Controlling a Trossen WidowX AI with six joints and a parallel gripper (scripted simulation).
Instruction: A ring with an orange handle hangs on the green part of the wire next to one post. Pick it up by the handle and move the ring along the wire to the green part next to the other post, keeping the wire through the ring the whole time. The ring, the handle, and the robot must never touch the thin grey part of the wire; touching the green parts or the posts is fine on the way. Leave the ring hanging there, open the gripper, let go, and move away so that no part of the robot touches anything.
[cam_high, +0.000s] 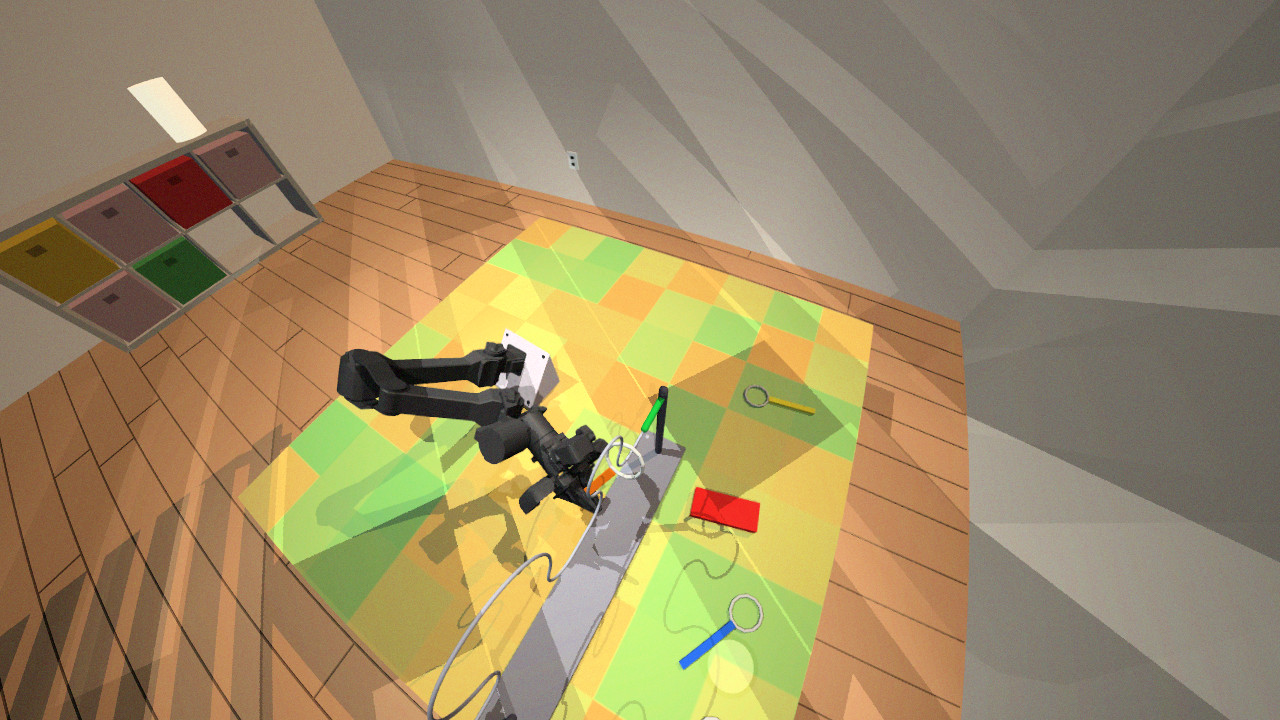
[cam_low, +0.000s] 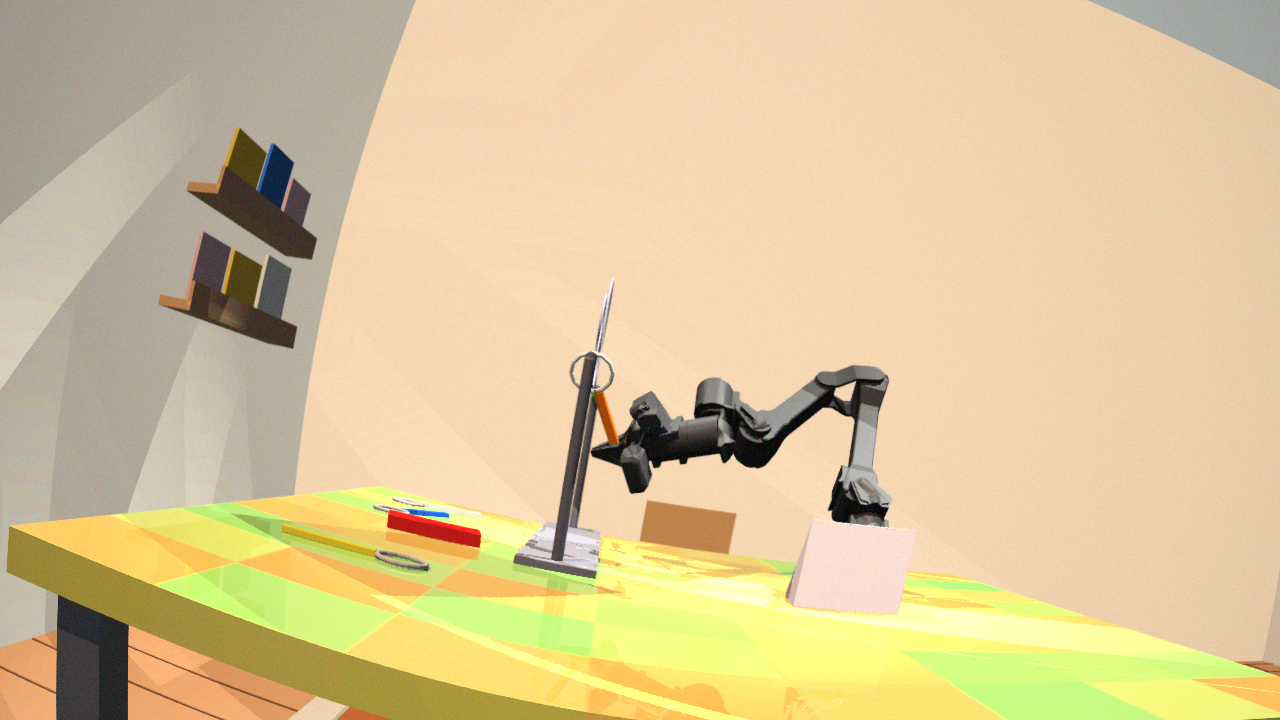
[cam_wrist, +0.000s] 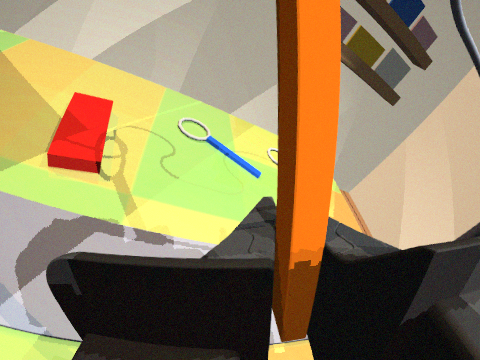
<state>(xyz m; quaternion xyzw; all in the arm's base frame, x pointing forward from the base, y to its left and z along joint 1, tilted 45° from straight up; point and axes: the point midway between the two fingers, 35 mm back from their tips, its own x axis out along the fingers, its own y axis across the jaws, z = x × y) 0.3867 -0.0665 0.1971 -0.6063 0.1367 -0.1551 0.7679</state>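
Observation:
My gripper (cam_high: 591, 492) (cam_low: 612, 446) (cam_wrist: 275, 206) is shut on the orange handle (cam_high: 603, 480) (cam_low: 605, 417) (cam_wrist: 312, 125), near its lower end. The ring (cam_high: 641, 463) (cam_low: 571, 371) is at the handle's upper end and looks to be around the wire (cam_high: 545, 555) (cam_low: 612, 282) (cam_wrist: 459, 20), at a bend short of the green part (cam_high: 652, 414) beside the post (cam_high: 660, 425) (cam_low: 569, 483). The gap between ring and wire is too small to judge. The other green part cannot be made out. The ring is out of the wrist view.
The posts stand on a grey base (cam_high: 572, 617) (cam_low: 528, 563). Beyond it lie a red block (cam_high: 725, 510) (cam_low: 434, 530) (cam_wrist: 82, 125), a blue-handled ring (cam_high: 707, 644) (cam_wrist: 235, 157) and a yellow-handled ring (cam_high: 792, 405) (cam_low: 331, 540). Wire loops rise along the base.

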